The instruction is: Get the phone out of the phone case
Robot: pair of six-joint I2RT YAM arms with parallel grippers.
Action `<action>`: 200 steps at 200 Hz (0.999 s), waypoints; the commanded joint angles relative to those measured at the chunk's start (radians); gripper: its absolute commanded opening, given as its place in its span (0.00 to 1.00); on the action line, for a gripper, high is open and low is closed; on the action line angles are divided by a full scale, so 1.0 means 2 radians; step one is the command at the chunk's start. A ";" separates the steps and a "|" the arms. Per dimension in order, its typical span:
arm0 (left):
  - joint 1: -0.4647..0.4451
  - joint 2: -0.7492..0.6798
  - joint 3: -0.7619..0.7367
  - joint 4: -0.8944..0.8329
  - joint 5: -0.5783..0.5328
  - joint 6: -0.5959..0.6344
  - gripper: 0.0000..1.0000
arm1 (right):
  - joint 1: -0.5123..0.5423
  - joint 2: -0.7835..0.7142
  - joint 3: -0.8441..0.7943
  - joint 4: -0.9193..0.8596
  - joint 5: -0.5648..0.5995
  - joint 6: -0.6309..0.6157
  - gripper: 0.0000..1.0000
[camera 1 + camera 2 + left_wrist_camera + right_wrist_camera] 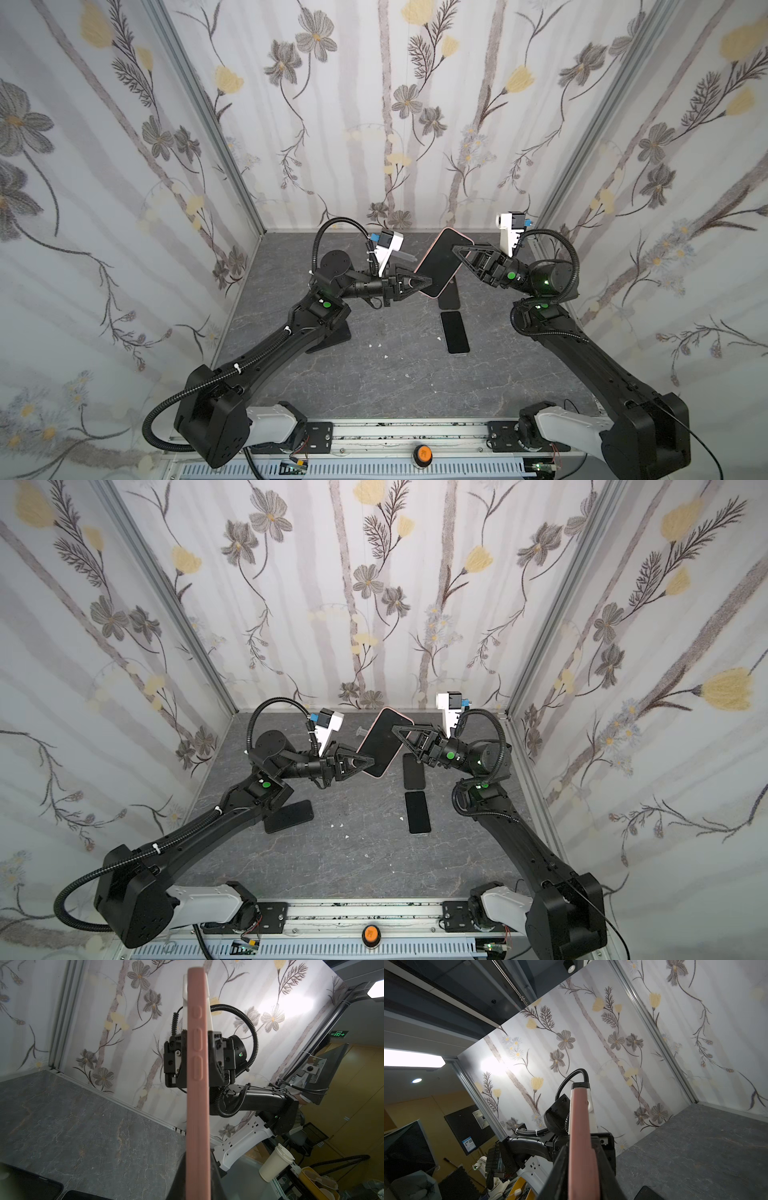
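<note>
While left hand [428,285] clamps phone [440,262], right hand [457,249] maybe loose.

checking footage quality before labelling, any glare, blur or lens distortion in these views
Left wrist view: the pink silicone phone case looks soft at its near end; glare washes out the floral wallpaper. Right wrist view: the ceiling light panel is blown out. Both top views: evenly lit, sharp, but the aluminium corner posts lean outward from wide-angle distortion.

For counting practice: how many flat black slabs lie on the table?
3: one slab beneath the left arm, a second and third by the right arm; others may be hidden.
</note>
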 commanded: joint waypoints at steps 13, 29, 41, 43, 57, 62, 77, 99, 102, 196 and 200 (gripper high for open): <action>0.028 0.006 -0.009 0.020 -0.064 -0.006 0.00 | -0.009 -0.024 0.019 -0.152 0.048 -0.134 0.59; 0.036 0.007 -0.017 0.016 -0.090 0.007 0.00 | -0.010 -0.035 0.044 -0.246 0.088 -0.209 0.66; 0.036 0.005 -0.024 0.013 -0.105 0.028 0.00 | -0.010 -0.044 0.051 -0.286 0.126 -0.250 0.72; 0.036 0.005 -0.025 0.013 -0.106 0.031 0.00 | -0.010 -0.046 0.050 -0.289 0.132 -0.255 0.73; 0.037 0.008 -0.026 0.005 -0.108 0.047 0.00 | -0.010 -0.054 0.047 -0.303 0.176 -0.275 0.75; 0.037 0.009 -0.025 0.003 -0.110 0.048 0.00 | -0.010 -0.057 0.042 -0.298 0.184 -0.286 0.75; 0.036 0.011 -0.025 -0.001 -0.105 0.048 0.00 | -0.010 -0.068 0.032 -0.297 0.203 -0.310 0.78; 0.039 0.012 -0.027 -0.015 -0.102 0.071 0.00 | -0.013 -0.070 0.061 -0.368 0.191 -0.369 0.79; 0.039 0.012 -0.028 -0.016 -0.096 0.076 0.00 | -0.014 -0.071 0.063 -0.373 0.183 -0.376 0.80; 0.040 0.000 -0.027 -0.080 -0.004 0.250 0.00 | -0.015 -0.034 0.160 -0.543 0.061 -0.511 0.87; 0.039 -0.002 -0.029 -0.082 0.001 0.260 0.00 | -0.015 -0.034 0.161 -0.543 0.057 -0.511 0.87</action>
